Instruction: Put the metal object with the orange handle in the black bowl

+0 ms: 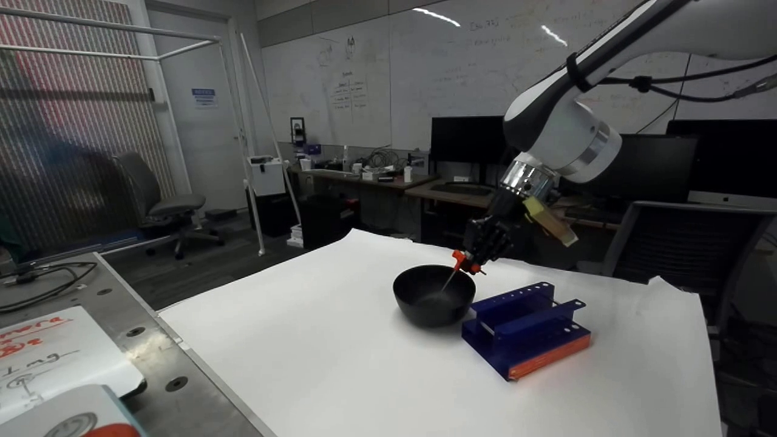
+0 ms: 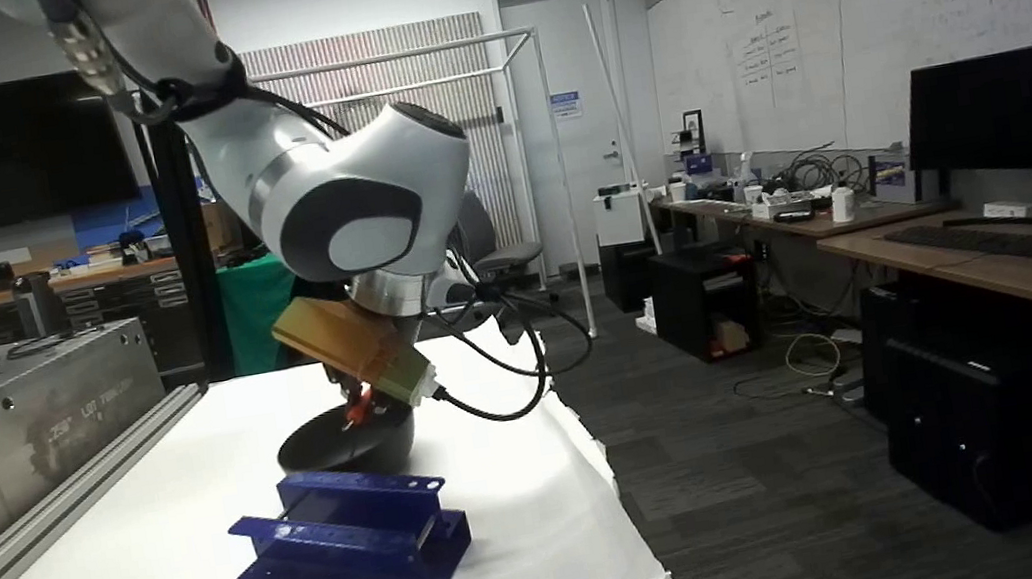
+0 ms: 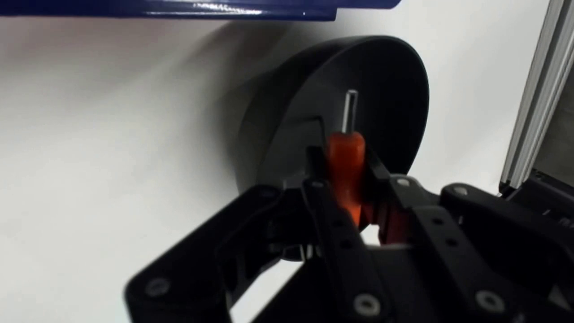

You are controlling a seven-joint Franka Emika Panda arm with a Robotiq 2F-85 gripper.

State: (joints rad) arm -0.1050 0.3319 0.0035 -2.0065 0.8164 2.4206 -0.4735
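The metal object with the orange handle is held in my gripper. In the wrist view, the fingers press on both sides of its orange handle, and a short metal shaft points away. In an exterior view, the thin shaft slants down into the opening of the black bowl; I cannot tell whether its tip touches the bowl. The bowl stands upright on the white-covered table, also in the wrist view. In an exterior view, the gripper is low over the bowl, partly hidden by the wrist camera casing.
A blue rack with an orange base edge stands close beside the bowl, also in an exterior view. Its edge shows at the top of the wrist view. A metal bench borders the white table. A black cable hangs from the wrist.
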